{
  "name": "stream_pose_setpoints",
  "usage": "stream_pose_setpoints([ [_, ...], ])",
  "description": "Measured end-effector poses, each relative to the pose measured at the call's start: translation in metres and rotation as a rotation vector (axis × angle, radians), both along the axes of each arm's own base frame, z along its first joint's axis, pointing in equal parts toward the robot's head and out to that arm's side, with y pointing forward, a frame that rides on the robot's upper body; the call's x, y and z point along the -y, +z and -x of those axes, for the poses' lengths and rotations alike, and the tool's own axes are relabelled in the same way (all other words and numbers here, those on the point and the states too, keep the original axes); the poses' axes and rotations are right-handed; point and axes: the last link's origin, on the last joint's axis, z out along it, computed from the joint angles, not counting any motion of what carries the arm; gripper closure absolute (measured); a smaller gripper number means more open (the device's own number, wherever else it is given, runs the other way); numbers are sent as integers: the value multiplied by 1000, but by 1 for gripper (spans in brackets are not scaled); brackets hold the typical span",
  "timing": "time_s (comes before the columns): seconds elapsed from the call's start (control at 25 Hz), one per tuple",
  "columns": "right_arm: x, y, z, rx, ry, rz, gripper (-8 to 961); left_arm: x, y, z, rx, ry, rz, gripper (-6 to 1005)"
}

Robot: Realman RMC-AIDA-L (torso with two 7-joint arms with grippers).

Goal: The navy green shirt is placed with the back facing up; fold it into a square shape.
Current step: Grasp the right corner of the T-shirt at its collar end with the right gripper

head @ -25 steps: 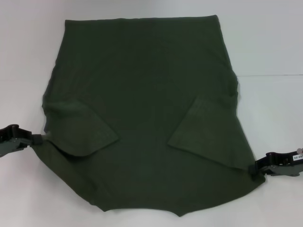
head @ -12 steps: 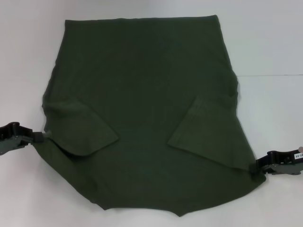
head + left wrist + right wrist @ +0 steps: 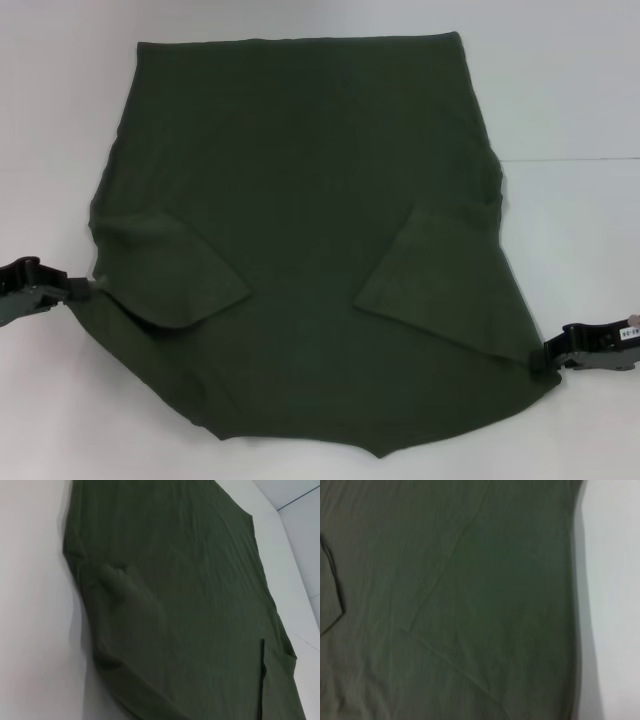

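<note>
Left gripper: it is being held at the left side edge of the shirt, at the near shoulder. The fingers are being kept closed down on the fabric edge, as far as the head view lets it be read; the tips themselves are being hidden by cloth.

Right gripper: it is being held at the right side edge of the shirt, at the near corner. The fingers are still being closed on the edge, with the tips being lost against the dark fabric.

Shirt: it is being spread flat on the white table, plain side up, hem at the far end and collar at the near edge. The left sleeve and right sleeve are already being shown folded inward over the body.

Fabric between the grippers: it is being drawn outward into points at both edges, so some tension is being applied.

Step in hand: the two near shoulder edges are being gripped, judged as the start of the lengthwise fold.

Next move: both edges are probably being readied for lifting together and carrying toward the far hem. Equal height and pace are being called for, so that the folded sleeves are not being dragged open and the near edge is being laid square on the hem.
</note>
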Motion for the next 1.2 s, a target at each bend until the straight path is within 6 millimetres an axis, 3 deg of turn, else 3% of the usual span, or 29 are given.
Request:
stream_pose_setpoints([
  [0.72, 0, -1, -1, 21, 81, 3, 918, -1, 1, 1, -7, 1, -8, 962],
  [1.2, 3, 16, 5, -36, 187, -33, 917, 3, 2, 1, -4, -20, 3, 963],
])
